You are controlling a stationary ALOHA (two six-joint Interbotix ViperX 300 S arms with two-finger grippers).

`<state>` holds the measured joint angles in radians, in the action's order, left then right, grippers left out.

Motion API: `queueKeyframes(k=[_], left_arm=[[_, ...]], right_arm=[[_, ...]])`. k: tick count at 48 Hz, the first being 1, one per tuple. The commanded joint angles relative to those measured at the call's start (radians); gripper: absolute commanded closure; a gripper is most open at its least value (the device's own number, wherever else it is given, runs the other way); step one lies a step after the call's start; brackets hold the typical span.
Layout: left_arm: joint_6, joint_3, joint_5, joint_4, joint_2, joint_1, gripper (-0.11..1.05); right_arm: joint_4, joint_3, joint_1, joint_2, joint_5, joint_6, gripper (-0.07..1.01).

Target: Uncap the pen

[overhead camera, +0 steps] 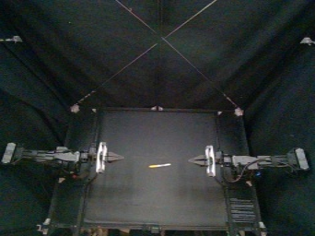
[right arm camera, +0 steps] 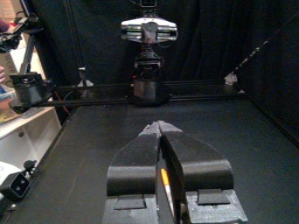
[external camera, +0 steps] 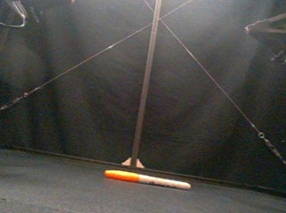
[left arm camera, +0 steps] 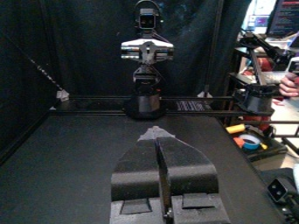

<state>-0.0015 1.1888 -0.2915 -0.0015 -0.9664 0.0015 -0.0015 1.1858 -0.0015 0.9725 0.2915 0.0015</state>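
At the middle of the table [overhead camera: 123,198]: one pen [overhead camera: 159,165], lying flat between the two grippers and apart from both. From above we see a yellow end and a white barrel. The front view shows an orange cap [external camera: 122,175] at the end toward the left arm, and a white barrel [external camera: 164,182]. The left gripper [overhead camera: 120,159] and right gripper [overhead camera: 191,159] are held high, and each wrist view shows the jaws together.

Pen [overhead camera: 159,165] is lying on the table [overhead camera: 160,198], lower centre of the top view. Left gripper [overhead camera: 118,159] is hanging frame-left of it, right gripper [overhead camera: 192,160] frame-right, neither touching it.
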Motion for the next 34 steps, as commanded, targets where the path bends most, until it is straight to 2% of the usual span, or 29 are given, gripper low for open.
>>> queueKeyframes(k=[1, 5, 11, 15, 22, 29, 34], left_arm=[[0.0061, -0.006, -0.040, 0.005, 0.074, 0.005, 1.03], [0.0061, -0.006, -0.069, 0.006, 0.126, 0.005, 0.99], [0.0046, -0.006, -0.124, 0.008, 0.224, 0.002, 0.93], [0.0046, -0.009, -0.166, 0.012, 0.299, 0.002, 0.90], [0.0046, -0.020, -0.209, 0.018, 0.408, -0.005, 0.82], [0.0031, -0.035, -0.219, 0.017, 0.508, -0.014, 0.67], [0.0015, -0.049, -0.219, 0.015, 0.566, -0.017, 0.54]], right_arm=[[-0.002, -0.006, -0.017, -0.060, 0.009, -0.003, 0.93], [0.002, -0.008, -0.043, -0.129, 0.011, 0.011, 0.93], [0.005, -0.032, -0.080, -0.296, 0.014, 0.012, 0.91], [0.000, -0.061, -0.089, -0.397, 0.014, 0.012, 0.91], [-0.002, -0.124, -0.095, -0.577, 0.014, 0.005, 0.88], [-0.009, -0.176, -0.107, -0.735, 0.014, 0.003, 0.72], [-0.009, -0.218, -0.109, -0.828, 0.014, 0.003, 0.53]])
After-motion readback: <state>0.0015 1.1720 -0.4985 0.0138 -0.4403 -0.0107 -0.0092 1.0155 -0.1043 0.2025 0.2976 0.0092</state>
